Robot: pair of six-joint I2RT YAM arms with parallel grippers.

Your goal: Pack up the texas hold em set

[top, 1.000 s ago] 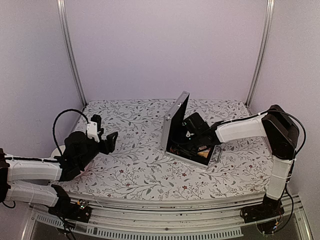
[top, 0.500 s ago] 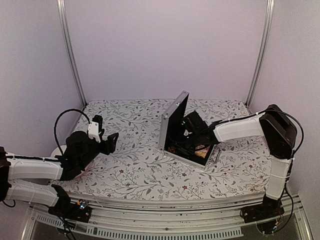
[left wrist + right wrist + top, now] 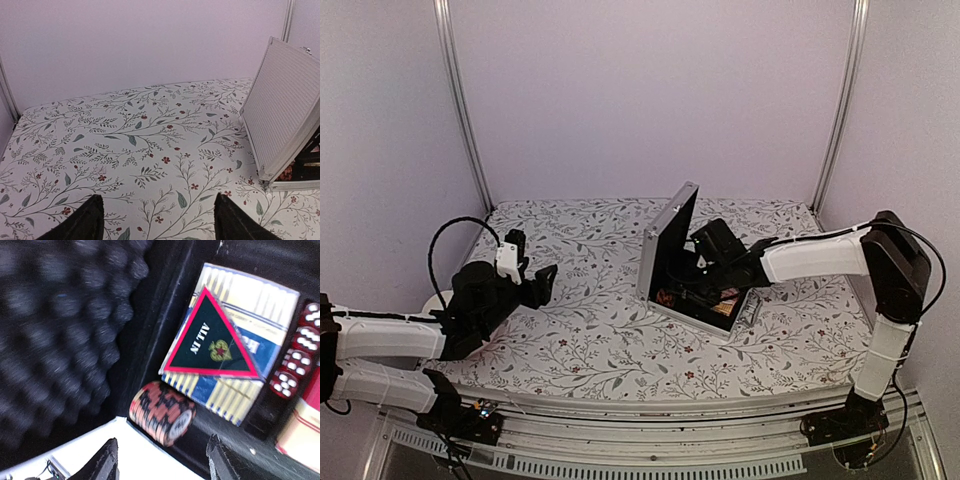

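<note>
Directly ahead of the right gripper (image 3: 162,465), inside the open briefcase (image 3: 705,312), lies the tray content. The fingers stand apart and nothing is between them.

1. Just beyond the fingertips, a chip stack (image 3: 161,412) lies on its side in the tray.
2. Further ahead, a triangular token (image 3: 212,340) marked ALL IN rests flat on a card pack (image 3: 255,300). One corner of the token points away from the gripper.
3. Ahead and to the gripper's right, red dice (image 3: 295,360) sit in a row beside the pack.
4. On the gripper's left rises the foam lining (image 3: 55,330) of the lid (image 3: 667,238). The lid is raised nearly upright.

Controlling relation: the lid stands between the two grippers. Its long axis, the hinge line, runs away from the arm bases, slanted slightly to the right. The right gripper is on the inner face, over the tray and in the likely path of the lid. The left gripper (image 3: 157,222) hovers over the table (image 3: 125,135) with fingers apart and empty. It faces the lid's outer face, which lies ahead and to its right, well apart.

Judgement: the right arm is nearer the lid. Closing probably requires it to clear the tray first.
</note>
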